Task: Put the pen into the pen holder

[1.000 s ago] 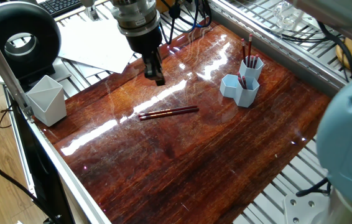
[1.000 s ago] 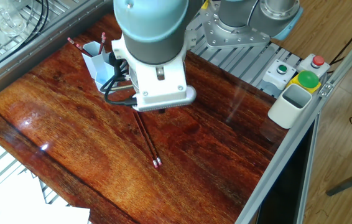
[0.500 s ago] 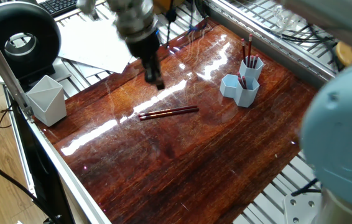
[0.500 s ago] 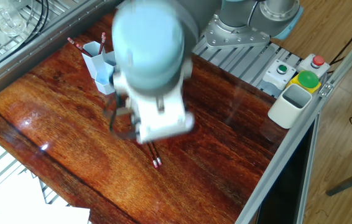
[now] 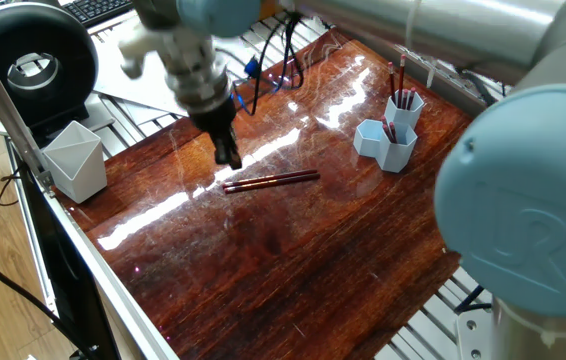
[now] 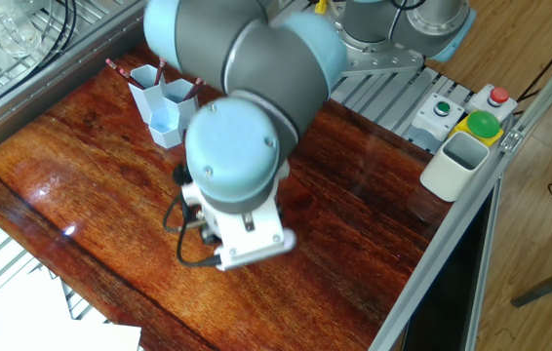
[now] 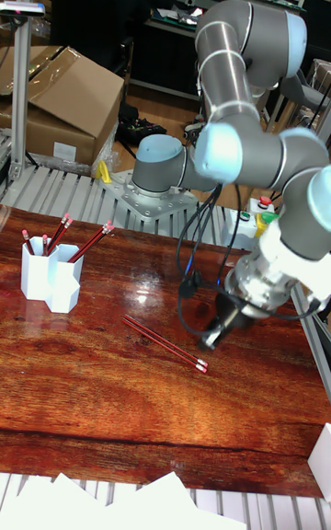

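Two thin dark-red pens (image 5: 271,181) lie side by side on the wooden table, also seen as the pens (image 7: 165,343) in the tall view. The arm's wrist hides them in the other fixed view. My gripper (image 5: 228,156) hangs just above the table, beside the pens' left end and not touching them. Its dark fingers look pressed together with nothing between them. In the tall view the gripper (image 7: 211,339) sits just right of the pens' white-tipped end. The light blue pen holder (image 5: 388,138), (image 6: 164,102), (image 7: 51,277) stands apart with several pens upright in it.
A pale grey angular cup (image 5: 73,160) stands at the table's left edge. A white bin (image 6: 456,164) and a button box (image 6: 479,119) sit on the side rail. White paper sheets (image 5: 153,70) lie behind the table, and cables (image 5: 283,50) trail near the arm.
The arm has swung down and left. The gripper went from behind the pens to just beside their left end, closer to the table. The pens and the holder have not moved.
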Motion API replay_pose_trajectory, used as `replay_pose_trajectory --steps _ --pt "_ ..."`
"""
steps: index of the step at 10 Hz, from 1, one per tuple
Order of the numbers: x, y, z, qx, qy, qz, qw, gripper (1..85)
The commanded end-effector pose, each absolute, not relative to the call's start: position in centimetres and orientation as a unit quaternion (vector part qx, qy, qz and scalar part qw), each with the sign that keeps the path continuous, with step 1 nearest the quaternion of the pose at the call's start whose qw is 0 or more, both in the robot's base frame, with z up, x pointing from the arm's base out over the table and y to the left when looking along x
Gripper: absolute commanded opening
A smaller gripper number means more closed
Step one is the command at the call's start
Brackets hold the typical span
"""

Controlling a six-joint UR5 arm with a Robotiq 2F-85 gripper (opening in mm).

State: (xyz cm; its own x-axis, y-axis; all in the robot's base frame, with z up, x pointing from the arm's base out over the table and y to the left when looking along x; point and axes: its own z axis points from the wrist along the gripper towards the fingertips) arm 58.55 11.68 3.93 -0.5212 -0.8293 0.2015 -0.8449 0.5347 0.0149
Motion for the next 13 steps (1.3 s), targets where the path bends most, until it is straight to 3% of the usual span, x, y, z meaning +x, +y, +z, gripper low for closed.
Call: replay_pose_trajectory --steps 1,7,13 --pt "60.5 11.4 2.1 0.501 -0.861 0.058 0.066 1.0" --pt "61.4 11.3 1.1 0.51 -0.858 0.058 0.039 1.0" --pt "59.2 11.2 1.4 0.485 -0.87 0.061 0.06 1.0"
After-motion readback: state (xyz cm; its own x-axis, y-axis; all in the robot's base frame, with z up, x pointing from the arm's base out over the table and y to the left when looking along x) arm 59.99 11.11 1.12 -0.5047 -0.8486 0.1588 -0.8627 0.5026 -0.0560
